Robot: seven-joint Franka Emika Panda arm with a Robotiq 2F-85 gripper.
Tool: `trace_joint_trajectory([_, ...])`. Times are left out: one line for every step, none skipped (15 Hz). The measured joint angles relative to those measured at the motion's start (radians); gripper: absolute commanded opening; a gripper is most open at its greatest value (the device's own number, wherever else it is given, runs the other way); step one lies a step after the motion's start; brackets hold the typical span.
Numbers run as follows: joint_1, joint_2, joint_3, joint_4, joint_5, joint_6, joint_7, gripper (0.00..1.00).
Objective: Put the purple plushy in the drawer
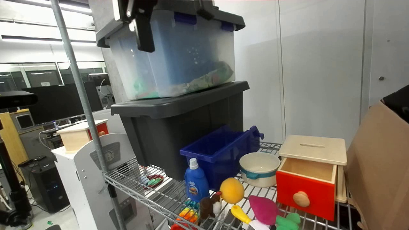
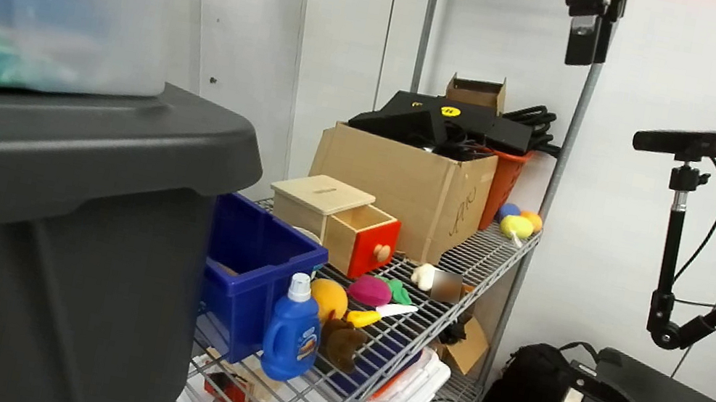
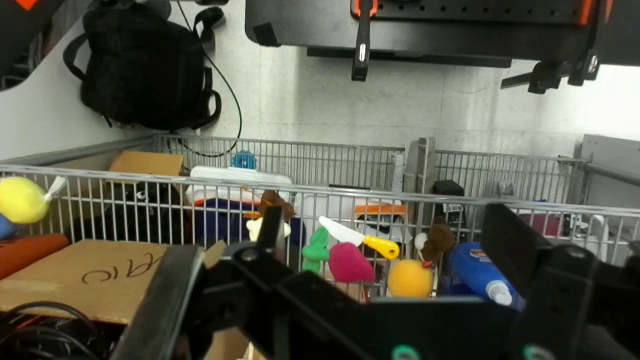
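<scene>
End effector (image 3: 384, 222) spread wide and empty, the purple plushy (image 3: 351, 262) lies plump, magenta and tapered.

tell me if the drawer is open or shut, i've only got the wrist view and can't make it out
Observer: Open. In both exterior views the drawer juts out from its wooden box.
Operator: ok, anything standing close beside that box
Observer: Yes, in an exterior view a cream pot with a teal band stands between the box and the blue bin.
Operator: and how high up am i
Observer: Well up. In both exterior views the fingers hang far higher than the purple plushy.
</scene>
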Motion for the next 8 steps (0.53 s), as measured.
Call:
trace_joint_trajectory([0.0,0.016,0.002,0.015,0.0,0.02,-0.008,1.0])
trace_joint_trajectory([0.0,0.032,0.002,0.028,0.0,0.04,-0.015,1.0])
trace_joint_trajectory([0.0,0.048,0.003,0.04,0.0,0.06,-0.022,1.0])
trace_joint_trajectory([0.0,0.061,0.003,0.047,0.0,0.083,-0.029,1.0])
trace_joint_trajectory([0.001,0.072,0.003,0.049,0.004,0.109,-0.036,1.0])
trace_joint_trajectory([0.001,0.081,0.005,0.048,0.01,0.137,-0.042,1.0])
trace_joint_trajectory([0.002,0.091,0.007,0.046,0.025,0.166,-0.048,1.0])
trace_joint_trajectory([0.003,0.103,0.01,0.043,0.046,0.194,-0.051,1.0])
